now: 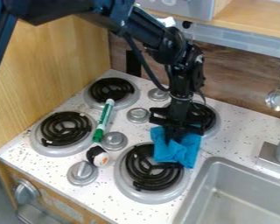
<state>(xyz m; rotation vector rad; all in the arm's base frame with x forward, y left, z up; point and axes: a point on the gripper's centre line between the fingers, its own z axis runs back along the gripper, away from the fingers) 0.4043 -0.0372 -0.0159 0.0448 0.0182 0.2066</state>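
Stovetop [100,194], blue cloth [176,151] beneath gripper [176,134], slanting sinkward

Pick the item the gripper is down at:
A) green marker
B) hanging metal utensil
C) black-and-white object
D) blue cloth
D: the gripper is down at the blue cloth, while the green marker lies off beside the left-hand burners.

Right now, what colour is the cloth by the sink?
The cloth is bright blue, seen best in the camera view.
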